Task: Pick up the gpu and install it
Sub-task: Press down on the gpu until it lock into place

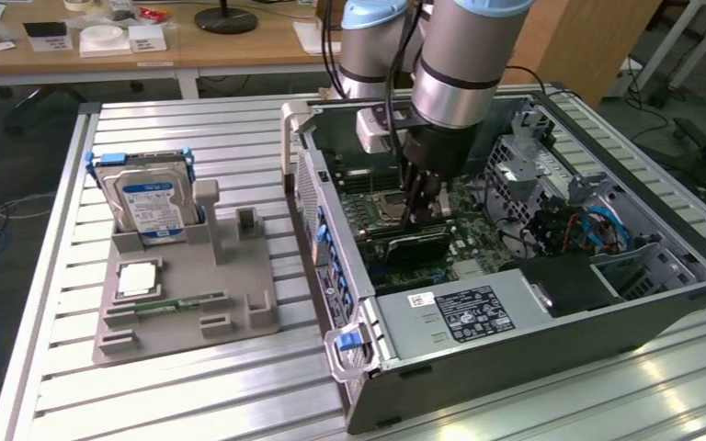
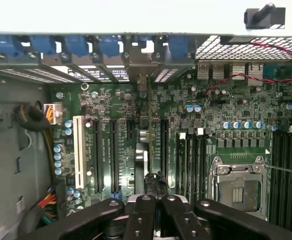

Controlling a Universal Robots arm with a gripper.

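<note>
At the exterior view's left end of the slatted metal table (image 1: 206, 138), a grey holder tray (image 1: 249, 276) carries three parts. One silver hard drive (image 1: 147, 197) with a blue label stands upright in its far slot. One pale square chip (image 1: 139, 277) lies flat mid-tray. One narrow green memory stick (image 1: 179, 301) lies near the tray's near edge. Beside the tray, an open computer case (image 1: 550, 317) lies on its side, holding one green motherboard (image 1: 371, 188), a bundle of blue and orange cables (image 1: 586, 230) and a labelled power supply (image 1: 463, 312) at its near edge. The arm reaches down into the case. The gripper (image 1: 425, 213) hangs just over the gpu (image 1: 408, 246), a black card standing on edge on the motherboard near the case's middle.

From the wrist view, the gpu (image 2: 141, 162) appears edge-on, running from the gripper (image 2: 154, 187) to a silver bracket (image 2: 138, 67) at the case's slotted wall. The jaws are closed, fingertips together at the card's upper edge. They do not pinch it; whether they rest on it cannot be told. One white expansion slot (image 2: 78, 150) sits beside several black ones. One empty processor socket (image 2: 237, 187) lies further along the board. At least five blue clips (image 2: 76, 45) line the case wall.
</note>
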